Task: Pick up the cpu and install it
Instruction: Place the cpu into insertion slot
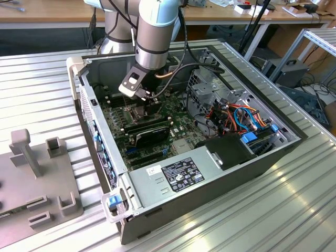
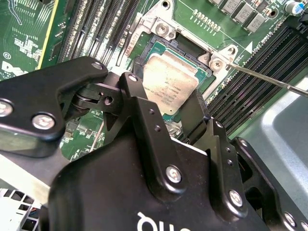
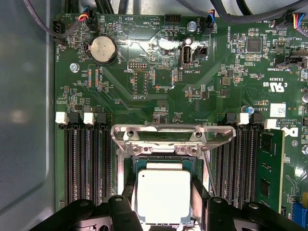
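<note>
In the upper middle of the exterior view the arm (image 1: pixel 155 31) reaches down into an open computer case (image 1: pixel 79 79) that lies on a ribbed metal table (image 1: pixel 294 210). The gripper (image 1: pixel 151 104) is low over the green motherboard (image 1: pixel 181 113). A grey power supply (image 1: pixel 173 176) fills the near end of the case, and a bundle of coloured cables (image 1: pixel 236 113) sits towards the exterior view's right. A grey block with slots and posts (image 1: pixel 31 178) rests on the table at the exterior view's left. In both wrist views the cpu (image 3: pixel 163 196), silver top up, sits between the black fingers (image 2: pixel 141 108). The jaws are drawn in on it, one finger against each of two opposite edges. The cpu is directly over the socket, just beside the raised metal frame (image 3: pixel 173 134), and lies level with the board. Whether it is fully seated or held just above cannot be told. A thin metal lever (image 2: pixel 269 79) runs out from the socket's corner. Rows of black memory slots (image 3: pixel 89 159) flank the socket on both sides, one holding a green memory stick (image 3: pixel 269 168), and a round coin battery (image 3: pixel 101 49) sits further along the board.
</note>
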